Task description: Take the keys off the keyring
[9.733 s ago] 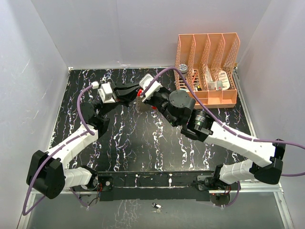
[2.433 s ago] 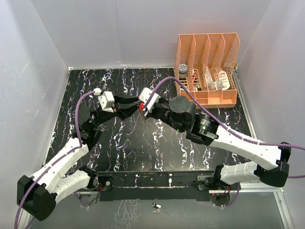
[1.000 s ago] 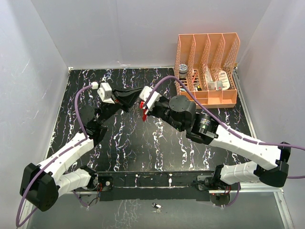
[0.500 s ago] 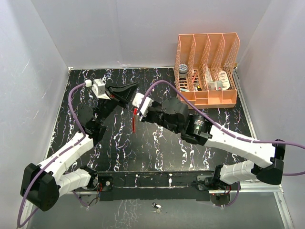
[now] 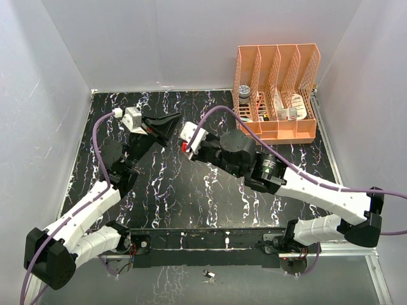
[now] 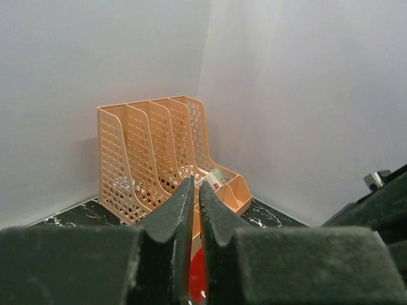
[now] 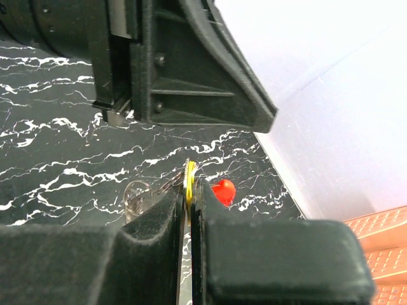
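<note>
While my right hand (image 7: 189, 194) pinches the yellow key (image 7: 189, 170) edge-on, red key (image 7: 222, 190) at its four o'clock, keyring (image 7: 137, 196) at eight, and my left hand (image 6: 196, 184) is pressed together, apparently empty, I'd take such light, stiff, slippery bits by their heads.

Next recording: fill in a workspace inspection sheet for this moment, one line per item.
Surface: black marbled table.
Job's things: yellow key pinched on edge; red key and pale ring just beyond it. Whether either key is off the ring cannot be told.
Clutter: orange rack at the far right corner with small items inside; small metal bit on the near ledge.
Grippers: right end effector shut on the yellow key; left end effector shut, nothing seen held, apart from the right one.
Cables: purple cables loop over both arms, clear of the keys.
Surroundings: white walls; nothing else seen.
</note>
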You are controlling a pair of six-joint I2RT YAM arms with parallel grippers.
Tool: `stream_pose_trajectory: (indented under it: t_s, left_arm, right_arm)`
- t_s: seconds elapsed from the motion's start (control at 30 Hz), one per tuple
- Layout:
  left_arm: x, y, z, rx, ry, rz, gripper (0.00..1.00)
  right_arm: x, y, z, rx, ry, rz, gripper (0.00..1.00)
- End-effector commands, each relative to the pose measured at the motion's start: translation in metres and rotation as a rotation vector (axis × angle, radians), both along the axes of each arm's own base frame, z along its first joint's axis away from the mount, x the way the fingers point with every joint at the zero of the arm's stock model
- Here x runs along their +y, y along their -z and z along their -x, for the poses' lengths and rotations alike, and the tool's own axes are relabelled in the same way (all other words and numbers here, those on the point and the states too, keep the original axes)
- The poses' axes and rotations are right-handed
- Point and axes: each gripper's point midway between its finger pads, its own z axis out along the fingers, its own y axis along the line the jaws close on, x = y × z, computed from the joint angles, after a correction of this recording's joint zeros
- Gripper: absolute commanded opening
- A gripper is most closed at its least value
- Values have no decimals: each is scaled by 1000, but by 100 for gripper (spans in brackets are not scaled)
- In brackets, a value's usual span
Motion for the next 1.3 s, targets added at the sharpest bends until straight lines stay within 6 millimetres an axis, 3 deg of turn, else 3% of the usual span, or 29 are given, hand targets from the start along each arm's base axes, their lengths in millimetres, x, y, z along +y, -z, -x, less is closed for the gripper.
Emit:
stream_pose_trajectory:
  t_s: [0.0, 0.2, 0.57, 0.83, 1.03, 1.27]
  left_arm:
    - [7, -1, 8, -17, -16, -24, 11]
    - [7, -7, 18, -30, 15, -7, 18]
    - [-14, -15, 43, -61, 199, -39, 28]
    - [-5, -10, 37, -43, 129, -48, 27]
    - [-1, -14, 31, -46, 86, -64, 27]
    - [-3, -19, 38, -50, 114, -69, 26]
  right_arm:
    - [-17, -45, 2, -78, 32, -145, 0]
    - [-21, -49, 3, -96, 37, -158, 0]
    - [-25, -52, 3, -114, 42, -157, 0]
    - [-38, -62, 5, -213, 40, -102, 0]
    - [-38, -68, 22, -251, -72, -24, 0]
    - [-28, -80, 46, -255, -235, 35, 0]
